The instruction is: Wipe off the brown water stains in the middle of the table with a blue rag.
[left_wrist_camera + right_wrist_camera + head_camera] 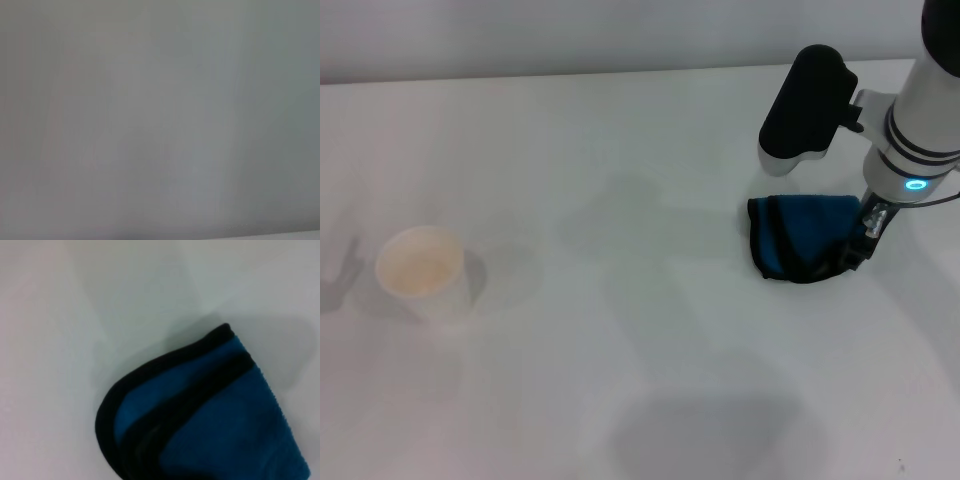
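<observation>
The blue rag (800,238), folded and edged in black, lies on the white table (620,150) at the right. My right gripper (861,246) reaches down to the rag's right edge and touches it; its grip is hidden by the wrist. The right wrist view looks closely at the rag (210,415), its rounded dark-edged corner resting on the table (75,315). No brown water stains show in the middle of the table. My left gripper is out of view; the left wrist view holds only a plain pale surface.
A white paper cup (420,272) with a beige inside stands at the left of the table. The right arm's black and white housing (807,100) hangs over the far right of the table. Soft shadows fall across the middle.
</observation>
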You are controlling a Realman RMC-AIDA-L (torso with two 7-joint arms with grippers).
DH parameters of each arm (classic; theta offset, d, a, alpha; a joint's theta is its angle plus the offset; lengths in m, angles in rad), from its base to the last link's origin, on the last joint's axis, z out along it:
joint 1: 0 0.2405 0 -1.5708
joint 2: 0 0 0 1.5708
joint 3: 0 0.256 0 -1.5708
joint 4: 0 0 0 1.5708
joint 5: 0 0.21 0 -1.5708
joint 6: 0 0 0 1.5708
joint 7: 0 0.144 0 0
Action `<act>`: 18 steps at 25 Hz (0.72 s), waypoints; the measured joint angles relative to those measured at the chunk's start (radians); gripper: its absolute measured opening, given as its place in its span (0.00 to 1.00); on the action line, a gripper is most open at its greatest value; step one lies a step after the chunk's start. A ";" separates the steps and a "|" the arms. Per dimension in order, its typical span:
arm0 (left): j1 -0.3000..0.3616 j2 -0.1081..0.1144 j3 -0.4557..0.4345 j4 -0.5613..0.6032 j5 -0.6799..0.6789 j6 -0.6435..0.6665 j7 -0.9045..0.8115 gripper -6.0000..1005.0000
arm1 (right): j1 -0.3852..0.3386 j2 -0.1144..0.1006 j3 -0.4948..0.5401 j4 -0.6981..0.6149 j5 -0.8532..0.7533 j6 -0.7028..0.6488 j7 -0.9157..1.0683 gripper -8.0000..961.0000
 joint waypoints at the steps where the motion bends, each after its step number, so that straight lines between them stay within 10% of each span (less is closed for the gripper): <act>1: 0.000 0.000 0.000 0.000 0.000 0.000 0.000 0.87 | -0.001 -0.001 0.000 -0.006 0.000 0.008 0.000 0.54; 11: 0.000 0.000 0.000 0.000 0.000 0.000 0.000 0.87 | -0.006 -0.009 0.005 -0.046 -0.023 0.043 0.004 0.84; 18: 0.001 0.000 0.000 0.000 0.000 0.000 0.000 0.87 | -0.015 -0.010 0.008 -0.080 -0.055 0.076 0.006 0.83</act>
